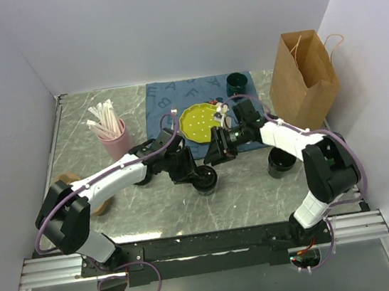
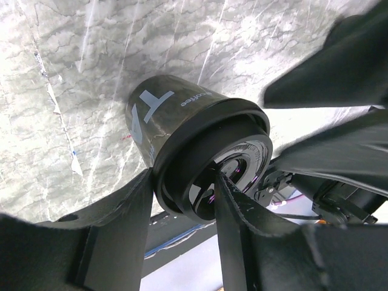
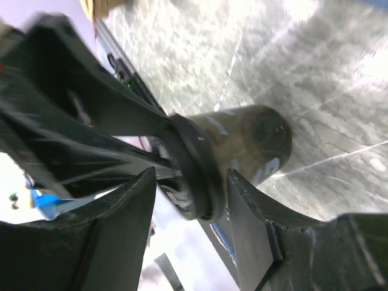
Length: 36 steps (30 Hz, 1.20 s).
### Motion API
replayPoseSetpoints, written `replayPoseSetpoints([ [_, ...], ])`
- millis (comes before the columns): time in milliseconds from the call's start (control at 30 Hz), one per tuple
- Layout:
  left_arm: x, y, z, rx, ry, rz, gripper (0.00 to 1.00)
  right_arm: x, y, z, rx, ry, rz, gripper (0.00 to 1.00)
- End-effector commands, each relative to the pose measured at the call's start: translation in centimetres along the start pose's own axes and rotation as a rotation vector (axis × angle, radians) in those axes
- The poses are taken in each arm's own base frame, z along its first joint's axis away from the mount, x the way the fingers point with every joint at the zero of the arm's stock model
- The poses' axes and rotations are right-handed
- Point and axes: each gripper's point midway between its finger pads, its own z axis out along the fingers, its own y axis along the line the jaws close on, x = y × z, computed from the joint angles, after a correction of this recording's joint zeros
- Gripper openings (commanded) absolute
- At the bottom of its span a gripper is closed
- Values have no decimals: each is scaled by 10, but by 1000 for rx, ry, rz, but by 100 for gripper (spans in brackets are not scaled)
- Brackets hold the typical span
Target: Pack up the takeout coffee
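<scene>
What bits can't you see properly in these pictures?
Top view: the takeout coffee is tiny and partly under the left gripper.
Right wrist view: blurred; whether the right gripper touches the lid is unclear.
Left wrist view: fingers cover part of the lid.
Top view: the paper bag hides its own inside.

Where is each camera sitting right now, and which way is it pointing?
Top external: fixed above and behind the bases, looking down at the table; shows the left arm and right arm, left gripper and right gripper both at the takeout coffee.
Left wrist: on the left wrist, looking along its fingers at the cup's lid.
Right wrist: on the right wrist, facing that lid from the opposite side, blurred; its fingers flank it.
Shared: all three show the coffee.
</scene>
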Motion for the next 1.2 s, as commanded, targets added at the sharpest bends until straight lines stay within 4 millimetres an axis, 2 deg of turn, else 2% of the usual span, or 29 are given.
replayPoseSetpoints([
  [0, 28, 78, 20, -303, 72, -16, 47, -11, 18, -25, 82, -62, -50, 56],
  [267, 24, 78, 18, -321, 64, 2, 47, -9, -4, -32, 152, -50, -63, 45],
  [633, 21, 77, 20, -334, 71, 13, 47, 7, -18, -22, 123, 14, -51, 44],
  [833, 22, 76, 22, -335, 80, 17, 47, 11, -31, -17, 148, 25, -24, 40],
  [1100, 25, 81, 22, -348, 89, 18, 47, 15, -43, -5, 119, -2, 11, 25],
  [1167, 27, 84, 23, -354, 93, 16, 46, 24, -46, -1, 98, 6, 49, 19],
])
